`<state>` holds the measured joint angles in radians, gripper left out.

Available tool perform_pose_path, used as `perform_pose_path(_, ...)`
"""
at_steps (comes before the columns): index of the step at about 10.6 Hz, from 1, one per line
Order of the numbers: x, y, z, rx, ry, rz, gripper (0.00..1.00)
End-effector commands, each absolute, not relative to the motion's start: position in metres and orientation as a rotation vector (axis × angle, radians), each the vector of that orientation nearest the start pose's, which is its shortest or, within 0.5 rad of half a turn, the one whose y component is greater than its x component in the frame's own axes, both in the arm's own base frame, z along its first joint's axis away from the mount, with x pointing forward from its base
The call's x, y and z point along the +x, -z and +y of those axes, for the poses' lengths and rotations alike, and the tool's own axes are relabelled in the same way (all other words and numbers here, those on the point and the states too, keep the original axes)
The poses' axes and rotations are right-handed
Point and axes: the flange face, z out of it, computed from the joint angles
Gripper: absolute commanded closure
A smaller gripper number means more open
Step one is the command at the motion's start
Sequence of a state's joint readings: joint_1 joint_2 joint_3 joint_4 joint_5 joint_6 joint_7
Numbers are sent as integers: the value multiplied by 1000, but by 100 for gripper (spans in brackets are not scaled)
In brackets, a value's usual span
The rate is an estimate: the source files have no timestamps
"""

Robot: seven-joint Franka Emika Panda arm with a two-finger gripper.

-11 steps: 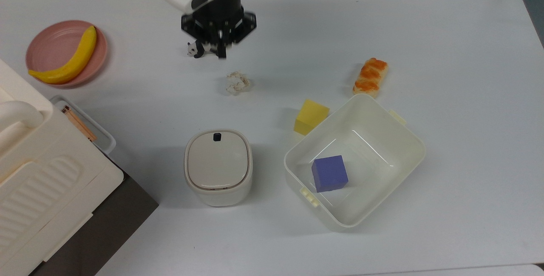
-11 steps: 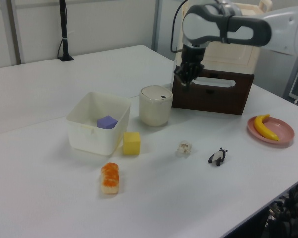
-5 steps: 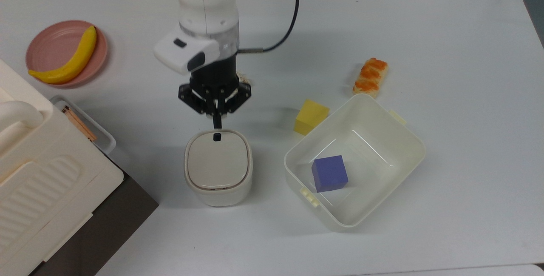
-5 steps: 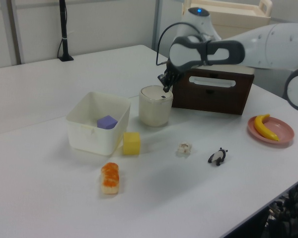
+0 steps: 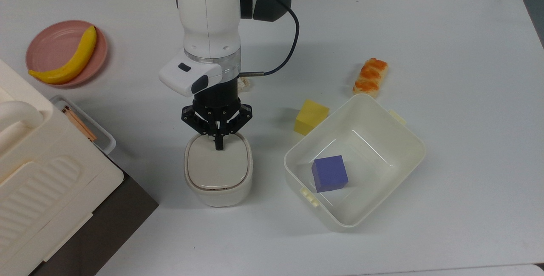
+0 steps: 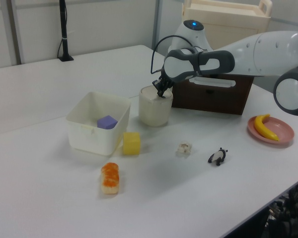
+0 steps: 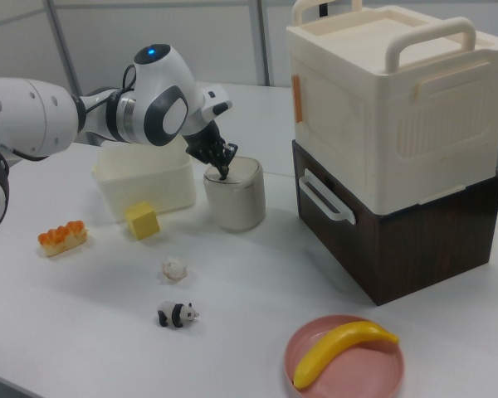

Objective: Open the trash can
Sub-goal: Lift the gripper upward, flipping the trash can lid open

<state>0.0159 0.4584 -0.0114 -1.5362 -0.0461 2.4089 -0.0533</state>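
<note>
One end effector [image 5: 219,145] tip at trash can [image 5: 218,178] lid's edge, fingers together.

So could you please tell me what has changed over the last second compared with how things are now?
The gripper travelled from above the toy panda down to the trash can, toward the top view's bottom edge. Its closed fingertips now sit on the lid where the black button was. It took hold of nothing. The lid is still shut, and the banana, both cubes, paper ball and tub stayed put.
</note>
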Motion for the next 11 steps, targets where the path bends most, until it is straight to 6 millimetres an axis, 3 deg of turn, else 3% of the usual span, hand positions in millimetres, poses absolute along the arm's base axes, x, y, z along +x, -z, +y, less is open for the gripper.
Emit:
perform_pose_path(1, 710, -467, 4, -3123, 633, -162, 100)
perform_pose_path(3, 686, -503, 1, -3155, 471, -159, 100)
perform_pose_path(7, 629, -556, 10, -3210, 163, -190, 100)
perform_pose_path(10, 592, -588, 8, -3218, 32, -165, 93)
perform_pose_path(11, 585, -586, 8, -3217, -39, -161, 81)
